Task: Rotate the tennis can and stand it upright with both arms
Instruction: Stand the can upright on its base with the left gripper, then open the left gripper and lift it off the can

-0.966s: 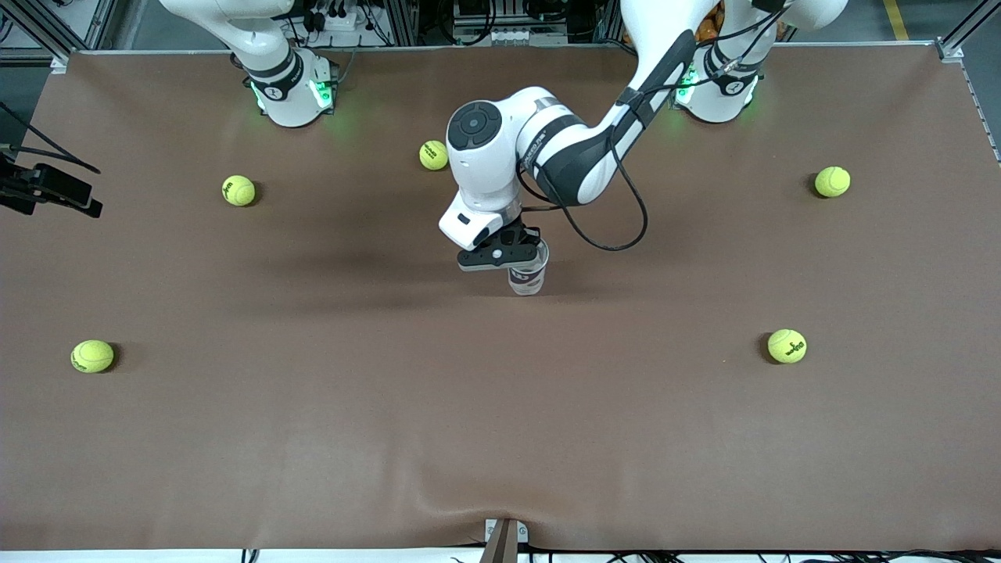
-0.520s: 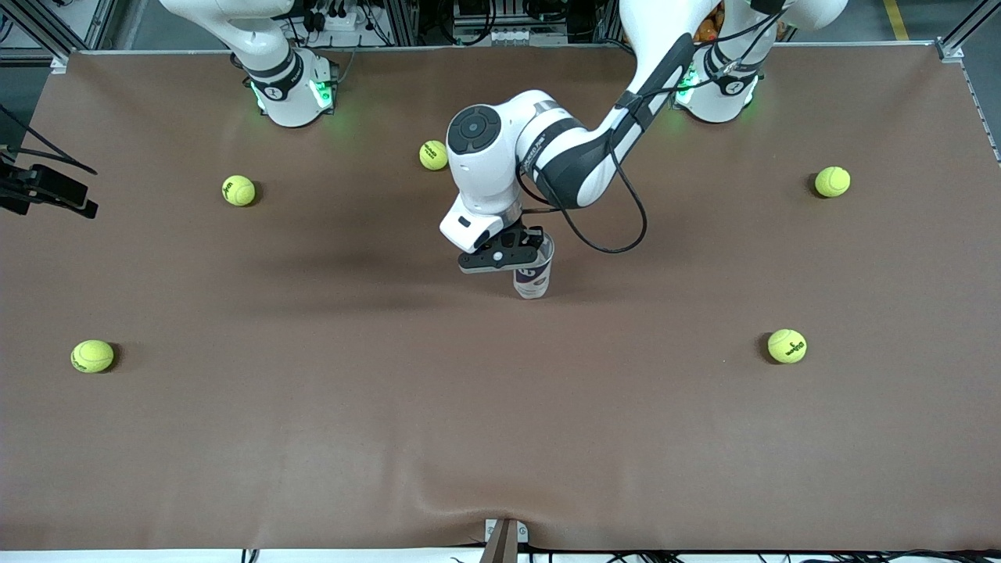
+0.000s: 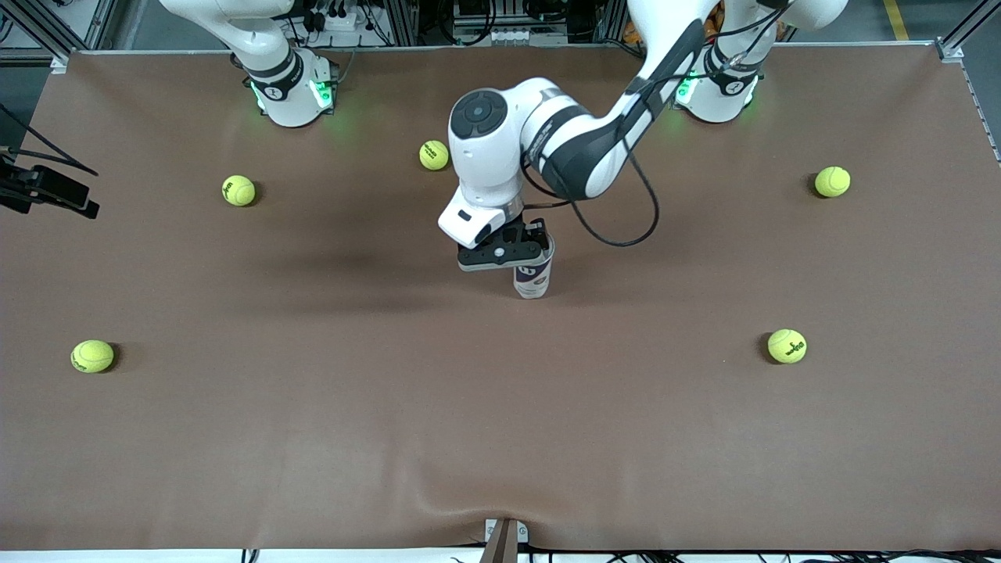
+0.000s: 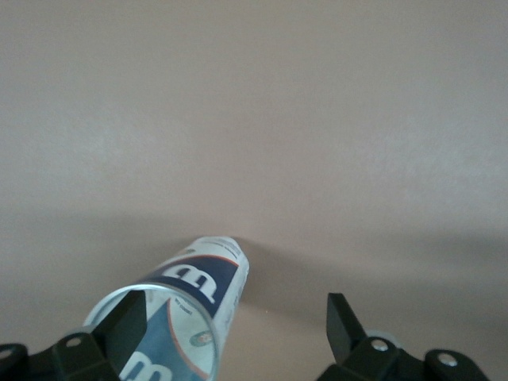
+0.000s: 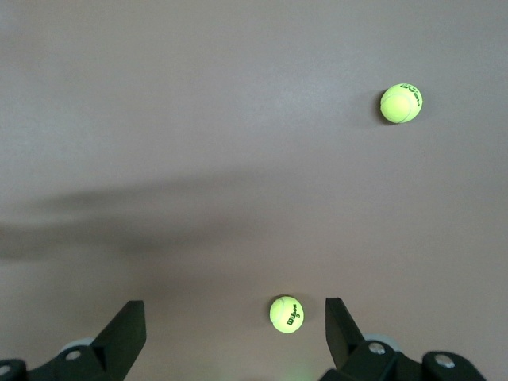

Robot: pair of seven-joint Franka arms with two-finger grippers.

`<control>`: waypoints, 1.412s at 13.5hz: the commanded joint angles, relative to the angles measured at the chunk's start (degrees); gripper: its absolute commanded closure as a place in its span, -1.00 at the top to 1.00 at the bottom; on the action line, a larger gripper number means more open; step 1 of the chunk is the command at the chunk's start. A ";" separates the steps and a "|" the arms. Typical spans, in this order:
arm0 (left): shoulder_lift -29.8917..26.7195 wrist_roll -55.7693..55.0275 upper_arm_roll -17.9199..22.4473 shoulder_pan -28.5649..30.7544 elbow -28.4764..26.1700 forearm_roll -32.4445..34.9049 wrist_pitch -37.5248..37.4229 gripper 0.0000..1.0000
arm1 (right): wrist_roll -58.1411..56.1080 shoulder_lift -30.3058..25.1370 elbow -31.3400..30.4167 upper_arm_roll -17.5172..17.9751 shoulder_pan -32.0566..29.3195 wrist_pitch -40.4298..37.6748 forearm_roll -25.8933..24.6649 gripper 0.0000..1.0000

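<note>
One tennis can (image 3: 533,279) stands upright under the spread left hand (image 3: 507,255)

Left arm (image 3: 547,141): glossy white shells, dark grey joint sections, round dark grey cap on wrist housing, small dark print on forearm. Black cable loops from forearm to wrist. Black strip along upper link. White base ring with black band, green light.

Right arm (image 3: 266,55): same white shell; base with black band, green lights.

Left gripper (image 3: 504,254): black body, small pale screw head.

Right gripper (image 5: 234,341): black fingers, silver screws.
</note>
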 commanded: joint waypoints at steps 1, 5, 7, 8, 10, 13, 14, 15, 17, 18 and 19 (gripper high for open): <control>-3.10 -1.18 -0.09 0.33 -0.47 0.41 -2.77 1.00 | 1.45 -0.47 -0.27 0.36 0.48 -0.38 -0.48 1.00; -6.87 -1.01 -0.18 1.11 -0.47 -0.38 -8.12 1.00 | 1.45 -0.47 -0.27 0.36 0.48 -0.38 -0.04 1.00; -9.34 -0.40 -0.27 4.53 -0.47 -2.83 -9.19 1.00 | 1.45 -0.47 -0.27 0.36 1.09 -0.30 -0.57 1.00; -10.30 -0.31 -0.27 5.94 -0.47 -3.80 -9.28 1.00 | 1.45 -0.47 -0.18 0.36 1.10 -0.12 -0.74 1.00; -12.06 -0.04 -0.27 8.32 -0.65 -3.90 -10.50 1.00 | 1.45 -0.38 0.43 0.36 0.75 -0.03 -0.83 1.00; -15.14 6.44 -0.44 11.83 -0.82 -3.90 -15.41 1.00 | 1.45 -0.38 0.44 0.27 0.39 -0.12 -0.66 1.00; -16.28 8.29 -0.44 12.97 -0.82 -3.90 -17.43 1.00 | 1.45 -0.38 0.44 0.27 0.57 -0.21 -0.57 1.00; -17.68 11.18 -0.36 13.85 -1.17 -3.81 -19.37 1.00 | 1.45 -0.03 0.44 0.27 1.01 -0.21 -0.66 1.00; -21.02 17.86 -0.53 17.18 -1.53 -3.98 -23.32 1.00 | 1.45 0.15 0.70 0.27 0.84 -0.12 -0.74 1.00; -22.52 20.06 -0.53 18.25 -1.70 -3.99 -25.25 1.00 | 1.45 0.15 1.31 0.27 0.31 -0.29 -0.66 1.00; -23.58 21.39 -0.53 19.21 -2.23 -3.99 -26.40 1.00 | 1.45 0.15 1.49 0.10 0.22 -0.30 -0.66 1.00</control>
